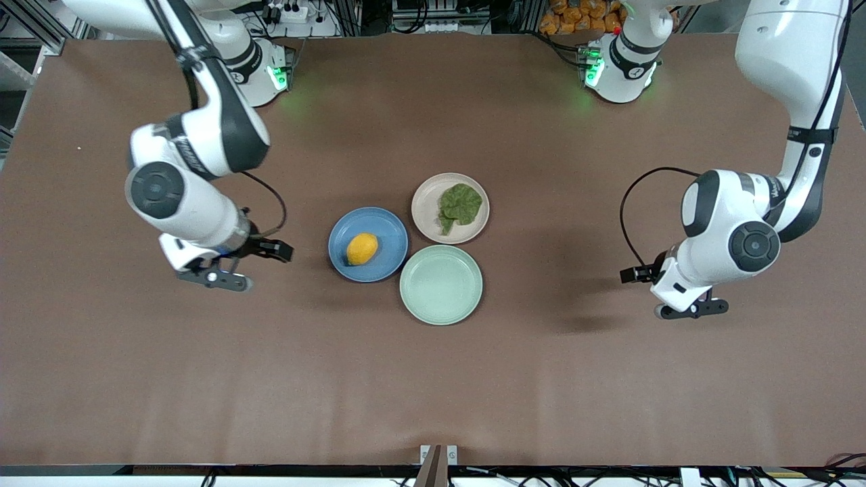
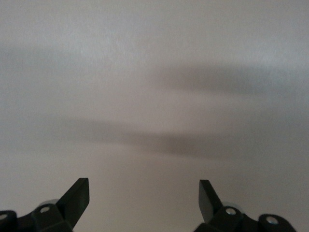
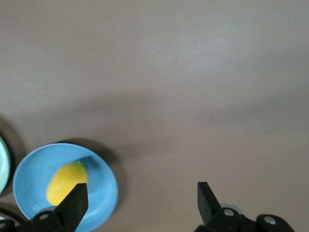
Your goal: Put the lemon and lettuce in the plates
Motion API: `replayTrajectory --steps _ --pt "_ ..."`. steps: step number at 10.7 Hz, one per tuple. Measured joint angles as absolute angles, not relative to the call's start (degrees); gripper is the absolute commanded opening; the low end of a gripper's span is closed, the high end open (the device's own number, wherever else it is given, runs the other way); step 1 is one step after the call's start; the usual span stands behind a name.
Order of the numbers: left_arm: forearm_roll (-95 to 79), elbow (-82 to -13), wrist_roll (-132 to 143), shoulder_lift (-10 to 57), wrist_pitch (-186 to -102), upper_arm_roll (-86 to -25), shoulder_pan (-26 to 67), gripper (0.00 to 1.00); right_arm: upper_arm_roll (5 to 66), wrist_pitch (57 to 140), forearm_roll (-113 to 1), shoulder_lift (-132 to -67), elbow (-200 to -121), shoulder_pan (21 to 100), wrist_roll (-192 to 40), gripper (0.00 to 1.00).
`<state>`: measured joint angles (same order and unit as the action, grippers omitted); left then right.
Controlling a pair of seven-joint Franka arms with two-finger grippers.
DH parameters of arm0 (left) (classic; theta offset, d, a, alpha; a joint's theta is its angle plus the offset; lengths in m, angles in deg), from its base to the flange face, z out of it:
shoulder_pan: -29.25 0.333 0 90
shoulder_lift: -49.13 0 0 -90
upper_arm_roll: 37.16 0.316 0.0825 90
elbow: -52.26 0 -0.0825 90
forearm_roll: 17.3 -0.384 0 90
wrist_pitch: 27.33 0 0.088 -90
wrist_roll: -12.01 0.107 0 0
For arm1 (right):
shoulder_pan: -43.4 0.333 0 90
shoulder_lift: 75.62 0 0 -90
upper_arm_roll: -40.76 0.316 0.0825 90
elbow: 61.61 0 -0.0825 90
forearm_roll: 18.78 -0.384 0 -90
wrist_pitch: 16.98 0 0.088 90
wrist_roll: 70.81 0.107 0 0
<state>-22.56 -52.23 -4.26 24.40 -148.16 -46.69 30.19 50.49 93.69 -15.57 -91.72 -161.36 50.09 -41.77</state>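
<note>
The lemon (image 1: 362, 248) lies in the blue plate (image 1: 389, 230) at the table's middle. The lettuce (image 1: 460, 205) lies in the beige-pink plate (image 1: 427, 203), which is beside the blue plate and a little farther from the front camera. My right gripper (image 1: 226, 269) is open and empty above the table, beside the blue plate toward the right arm's end. In the right wrist view the gripper (image 3: 142, 198) is over bare table, with the lemon (image 3: 63, 182) in the blue plate (image 3: 104, 188) to one side. My left gripper (image 1: 680, 297) is open and empty over bare table at the left arm's end (image 2: 144, 195).
An empty pale mint-green plate (image 1: 440, 284) sits touching both other plates, nearer to the front camera. Its edge also shows in the right wrist view (image 3: 2, 164). The brown table (image 1: 433, 392) spreads wide around the three plates.
</note>
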Motion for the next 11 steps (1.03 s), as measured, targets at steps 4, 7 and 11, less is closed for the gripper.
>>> replayTrajectory --steps 4,7,11 --pt "-22.2 -63.9 -4.3 33.9 -149.4 -46.7 29.6 1.0 47.2 90.7 -15.2 -85.6 -161.4 48.3 -53.1 1.0" --pt "-21.4 -70.6 -4.3 40.8 -149.7 -46.6 29.1 1.0 43.7 88.3 -15.2 -83.8 -160.6 48.2 -59.2 1.0" --pt "-21.0 -75.4 -4.3 48.5 -148.5 -46.4 28.5 1.0 40.9 80.3 -15.1 -82.6 -154.5 48.2 -65.7 1.0"
